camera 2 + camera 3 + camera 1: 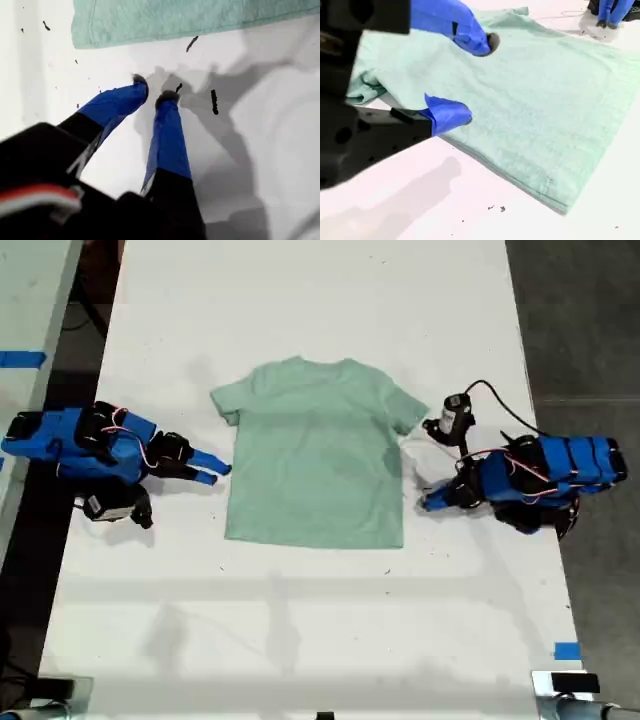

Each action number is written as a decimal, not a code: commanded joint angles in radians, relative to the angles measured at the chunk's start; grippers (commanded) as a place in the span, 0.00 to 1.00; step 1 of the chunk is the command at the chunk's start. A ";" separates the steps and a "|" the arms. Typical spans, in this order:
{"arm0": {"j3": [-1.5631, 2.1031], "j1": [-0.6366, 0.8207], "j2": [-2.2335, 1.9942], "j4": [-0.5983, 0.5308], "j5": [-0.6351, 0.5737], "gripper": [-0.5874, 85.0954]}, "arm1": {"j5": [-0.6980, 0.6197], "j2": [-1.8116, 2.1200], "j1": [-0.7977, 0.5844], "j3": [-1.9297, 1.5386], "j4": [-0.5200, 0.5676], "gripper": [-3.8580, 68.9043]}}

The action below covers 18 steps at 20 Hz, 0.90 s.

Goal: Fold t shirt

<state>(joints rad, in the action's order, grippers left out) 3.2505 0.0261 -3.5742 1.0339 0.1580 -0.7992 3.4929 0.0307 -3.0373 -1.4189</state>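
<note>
The table [300, 290] is shown bearing the t shirt [315, 455], spread flat and unfolded, between both arms so each side edge can be reached. My second gripper [476, 79] is held wide open astride the nearest edge, presumably to pinch it. My first gripper [154, 87], narrowly parted and empty, is poised just short of the cloth ahead.

T shirt [315, 450]: matt woven cloth, soft, fine-textured, stitched hem. Table [300, 620]: smooth white surface, faint sheen, scattered dark specks. Fingers [447, 114]: smooth blue plastic, slight gloss, dark tips; mounts matt black plastic.
</note>
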 commanded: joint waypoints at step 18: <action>0.041 -0.002 -0.008 -0.015 0.012 0.22 | 0.158 -1.097 -0.939 0.792 0.140 0.35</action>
<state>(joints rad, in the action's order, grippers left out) 3.2505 0.0261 -3.5742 1.0339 0.1580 -0.5614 2.6139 -0.7747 -2.3685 -1.3591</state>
